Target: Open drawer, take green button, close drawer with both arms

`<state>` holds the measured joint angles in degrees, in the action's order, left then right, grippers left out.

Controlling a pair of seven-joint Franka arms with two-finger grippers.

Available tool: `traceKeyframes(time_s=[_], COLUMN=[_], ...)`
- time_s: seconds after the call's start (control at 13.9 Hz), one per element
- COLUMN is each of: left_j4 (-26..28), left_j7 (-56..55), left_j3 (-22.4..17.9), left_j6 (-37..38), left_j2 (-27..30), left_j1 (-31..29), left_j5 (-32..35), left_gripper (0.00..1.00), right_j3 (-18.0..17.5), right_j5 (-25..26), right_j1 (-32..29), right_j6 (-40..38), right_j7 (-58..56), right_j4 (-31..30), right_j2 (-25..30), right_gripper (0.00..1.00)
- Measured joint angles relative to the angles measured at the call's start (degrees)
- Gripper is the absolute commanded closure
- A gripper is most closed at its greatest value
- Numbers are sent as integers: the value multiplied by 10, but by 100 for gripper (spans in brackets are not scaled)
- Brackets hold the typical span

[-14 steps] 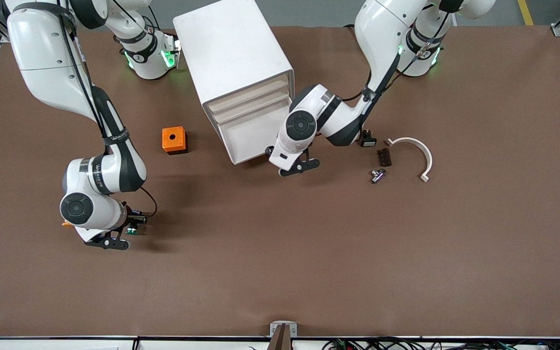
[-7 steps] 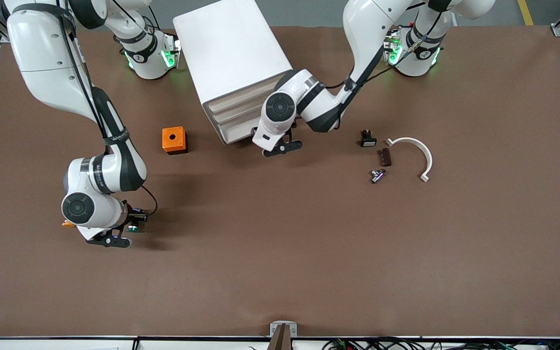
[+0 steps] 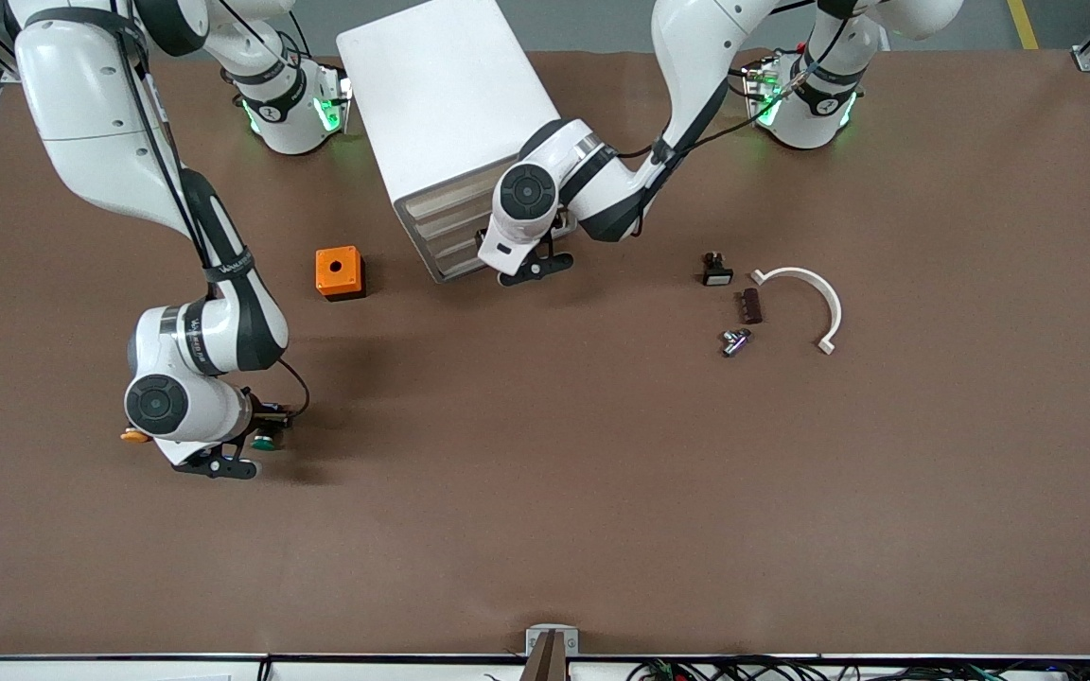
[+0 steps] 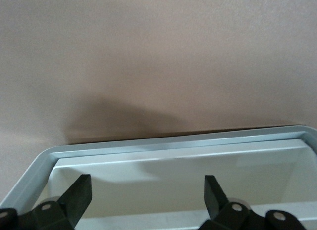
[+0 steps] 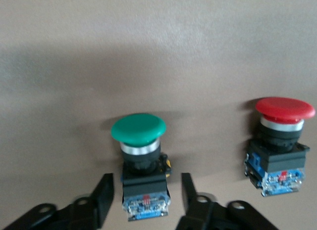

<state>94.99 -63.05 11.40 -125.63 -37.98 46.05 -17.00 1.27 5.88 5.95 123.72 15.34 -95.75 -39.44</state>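
The green-capped button [image 5: 138, 141] stands on the table between the spread fingers of my right gripper [image 5: 143, 200], which do not touch its black-and-blue body. In the front view the button [image 3: 264, 441] sits by my right gripper [image 3: 244, 446] near the right arm's end of the table. My left gripper [image 3: 521, 270] is open and empty against the front of the lowest drawer [image 3: 455, 253] of the white cabinet [image 3: 450, 95]. In the left wrist view its fingers [image 4: 81, 195] frame the drawer's pale rim [image 4: 163, 146]. The drawer sits almost level with the others.
A red-capped button [image 5: 282, 141] stands beside the green one. An orange-yellow cap [image 3: 133, 436] shows by the right wrist. An orange box [image 3: 339, 272] lies near the cabinet. A black part [image 3: 716, 270], brown block [image 3: 748, 305], metal piece [image 3: 735, 341] and white curved piece [image 3: 815, 293] lie toward the left arm's end.
My left gripper has pushed the lowest drawer from well pulled out to almost fully in. My right gripper has edged slightly along with the green button and opened to let go of it on the table.
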Motion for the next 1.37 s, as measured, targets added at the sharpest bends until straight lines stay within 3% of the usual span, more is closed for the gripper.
traceKeyframes(time_s=[0.22,0.58,1.08,1.37], left_j4=[-24,-81,-83,-94], left_j7=[11,43,212,258], left_j3=[-19,-22,-23,-23], left_j6=[29,93,124,142], left_j2=[26,84,115,124], left_j1=[-57,-222,-339,-361], left_j5=[18,186,213,213], left_gripper=[0,0,0,0], right_j3=[-2,-6,-5,-3], right_j5=[0,0,-1,-11], right_j1=[0,1,-12,-44], right_j6=[-61,-133,-199,-237], right_j7=[0,-1,-104,-179], right_j4=[7,8,7,7], right_j2=[30,116,219,280], right_gripper=[0,0,0,0])
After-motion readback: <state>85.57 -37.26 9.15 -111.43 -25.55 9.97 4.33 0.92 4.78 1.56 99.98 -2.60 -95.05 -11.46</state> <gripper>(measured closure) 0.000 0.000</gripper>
